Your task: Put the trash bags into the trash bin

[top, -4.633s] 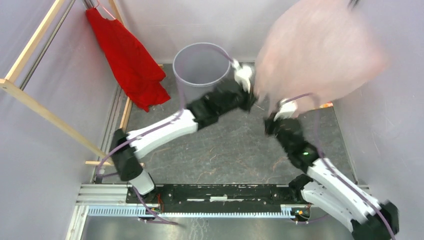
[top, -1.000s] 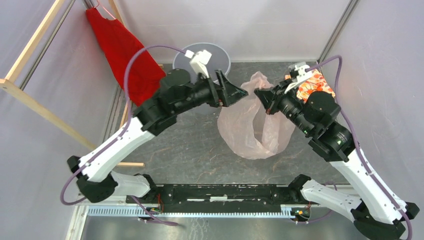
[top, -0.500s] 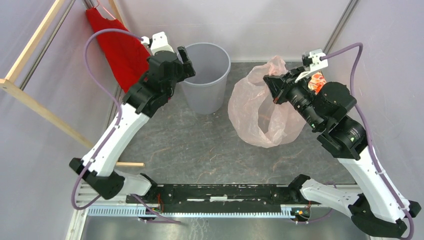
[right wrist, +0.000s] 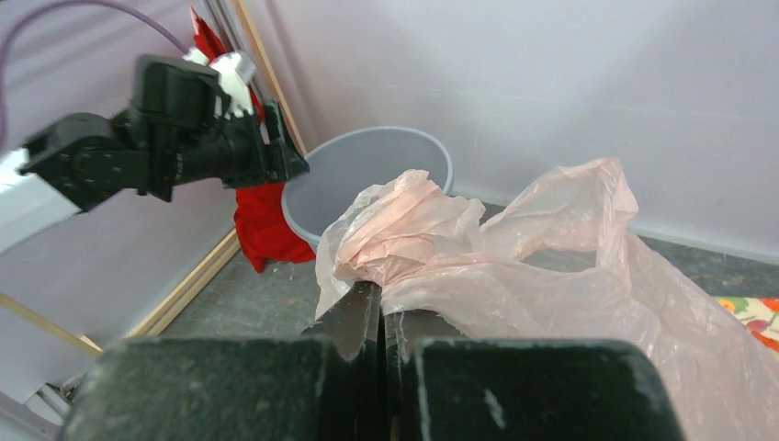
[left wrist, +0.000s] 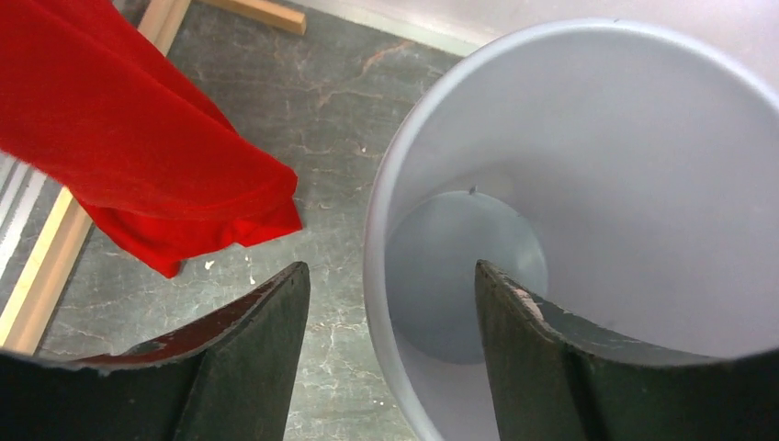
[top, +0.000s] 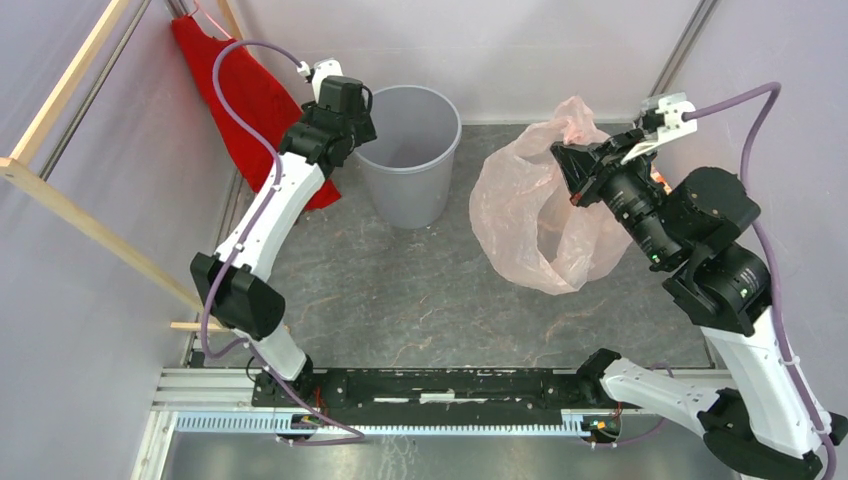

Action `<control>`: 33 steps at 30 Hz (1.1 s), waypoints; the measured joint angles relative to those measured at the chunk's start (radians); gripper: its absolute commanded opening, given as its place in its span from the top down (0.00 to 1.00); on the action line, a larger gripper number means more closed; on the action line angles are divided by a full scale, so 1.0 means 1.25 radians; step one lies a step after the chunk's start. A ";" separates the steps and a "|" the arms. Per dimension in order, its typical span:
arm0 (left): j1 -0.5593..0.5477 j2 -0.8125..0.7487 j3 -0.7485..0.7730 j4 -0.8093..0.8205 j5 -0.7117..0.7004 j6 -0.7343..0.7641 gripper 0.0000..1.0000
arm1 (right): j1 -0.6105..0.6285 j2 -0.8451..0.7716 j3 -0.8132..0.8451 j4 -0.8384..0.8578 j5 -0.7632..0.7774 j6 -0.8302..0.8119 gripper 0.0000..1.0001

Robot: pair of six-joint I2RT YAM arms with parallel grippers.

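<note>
The light grey trash bin (top: 405,195) stands upright at the back of the table, with nothing inside it in the left wrist view. My left gripper (top: 358,108) hovers over its left rim (left wrist: 377,239). Its jaws are open, one finger outside the wall and one inside, neither touching. The pale pink trash bag (top: 530,215) hangs crumpled to the right of the bin. My right gripper (top: 566,168) holds it up by a bunched top edge. In the right wrist view the right gripper (right wrist: 378,292) is shut on the trash bag (right wrist: 551,266), and the trash bin (right wrist: 367,170) lies beyond it to the left.
A red garment (top: 255,110) hangs from a rail at the back left, its hem close to the bin. A wooden frame (top: 90,230) lines the left side. An orange floral cloth (right wrist: 753,317) lies on the table at the far right, behind the bag.
My left gripper has swung left, away from the bag, to the bin's left rim, its jaws narrowing slightly. My right gripper has carried the bag well up.
</note>
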 measured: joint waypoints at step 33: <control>-0.074 0.048 0.017 -0.101 0.209 0.053 0.98 | 0.000 0.215 0.205 0.359 -0.183 0.013 1.00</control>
